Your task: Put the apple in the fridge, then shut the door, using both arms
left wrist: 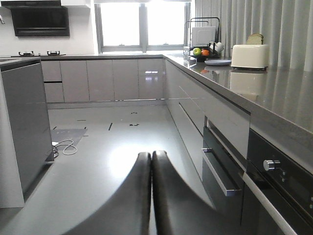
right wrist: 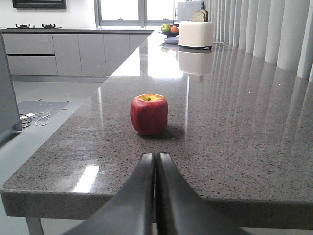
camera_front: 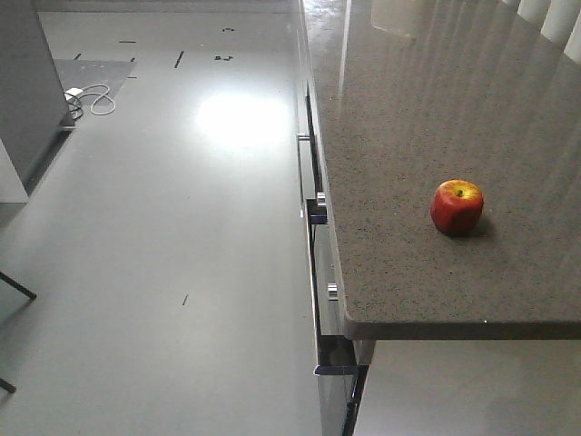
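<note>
The red apple, yellow round its stem, stands on the speckled grey counter near the front edge. My right gripper is shut and empty, low in front of the counter edge and pointing straight at the apple, a short way from it. My left gripper is also shut and empty, hanging over the open floor left of the counter. A tall dark grey fridge side with a white face beside it stands at the far left; I cannot tell door from body. Neither arm shows in the front view.
Drawers with metal handles line the counter's left side, and one looks slightly pulled out. A white toaster and a fruit bowl sit far back on the counter. A white cable lies on the floor by the fridge.
</note>
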`<state>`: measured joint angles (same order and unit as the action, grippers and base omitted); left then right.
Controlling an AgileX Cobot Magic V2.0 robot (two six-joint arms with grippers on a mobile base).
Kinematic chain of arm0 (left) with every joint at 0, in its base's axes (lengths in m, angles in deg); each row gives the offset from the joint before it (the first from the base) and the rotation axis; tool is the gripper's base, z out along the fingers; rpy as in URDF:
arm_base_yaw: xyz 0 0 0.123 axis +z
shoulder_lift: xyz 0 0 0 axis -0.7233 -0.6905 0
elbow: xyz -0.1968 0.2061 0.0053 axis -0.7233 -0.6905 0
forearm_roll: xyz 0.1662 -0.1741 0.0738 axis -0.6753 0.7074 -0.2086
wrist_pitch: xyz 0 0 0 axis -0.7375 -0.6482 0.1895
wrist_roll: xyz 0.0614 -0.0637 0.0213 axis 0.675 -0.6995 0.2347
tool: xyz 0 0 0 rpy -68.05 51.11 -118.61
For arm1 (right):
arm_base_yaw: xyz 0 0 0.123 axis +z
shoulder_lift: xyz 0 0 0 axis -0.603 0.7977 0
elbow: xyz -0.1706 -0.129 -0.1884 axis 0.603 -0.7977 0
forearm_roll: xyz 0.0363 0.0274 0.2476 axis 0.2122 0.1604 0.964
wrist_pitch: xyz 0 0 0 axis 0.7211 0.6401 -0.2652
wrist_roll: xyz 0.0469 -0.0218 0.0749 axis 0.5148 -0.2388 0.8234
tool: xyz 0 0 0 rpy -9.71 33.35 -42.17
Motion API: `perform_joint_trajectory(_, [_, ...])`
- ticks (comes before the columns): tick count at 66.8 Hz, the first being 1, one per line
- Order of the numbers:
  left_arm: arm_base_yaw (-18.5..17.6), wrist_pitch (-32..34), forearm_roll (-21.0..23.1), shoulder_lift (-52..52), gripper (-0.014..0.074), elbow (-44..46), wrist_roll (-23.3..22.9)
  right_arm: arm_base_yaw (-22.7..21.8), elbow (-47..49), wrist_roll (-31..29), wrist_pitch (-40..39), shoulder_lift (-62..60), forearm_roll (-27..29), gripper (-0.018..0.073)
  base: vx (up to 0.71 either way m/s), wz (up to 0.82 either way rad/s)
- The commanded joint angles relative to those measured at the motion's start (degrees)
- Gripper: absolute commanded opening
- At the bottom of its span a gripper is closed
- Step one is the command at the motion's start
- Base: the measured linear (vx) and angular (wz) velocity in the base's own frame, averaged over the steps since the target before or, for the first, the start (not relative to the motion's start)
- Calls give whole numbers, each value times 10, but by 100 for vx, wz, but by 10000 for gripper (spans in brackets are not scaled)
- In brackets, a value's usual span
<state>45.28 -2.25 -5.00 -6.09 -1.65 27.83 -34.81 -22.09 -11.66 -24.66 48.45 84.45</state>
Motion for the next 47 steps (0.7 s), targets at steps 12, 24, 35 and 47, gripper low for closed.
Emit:
perform_joint_trajectory(12, [0,46,1,8,-6,9,-4,-1,13,-2,-133,-5,16,-3,0,0])
perform_joint_trajectory(24, [0,46,1,8,-6,9,-4,-1,102,-5,-40,43,12,-3,0,0])
perform_joint_trajectory(35, [0,46,1,8,-6,9,-4,-1,210,-4,92,129,19,-3,0,0])
perform_joint_trajectory(47, [0,46,1,8,-6,9,-4,-1,307,-5,202,226,17,-3,0,0])
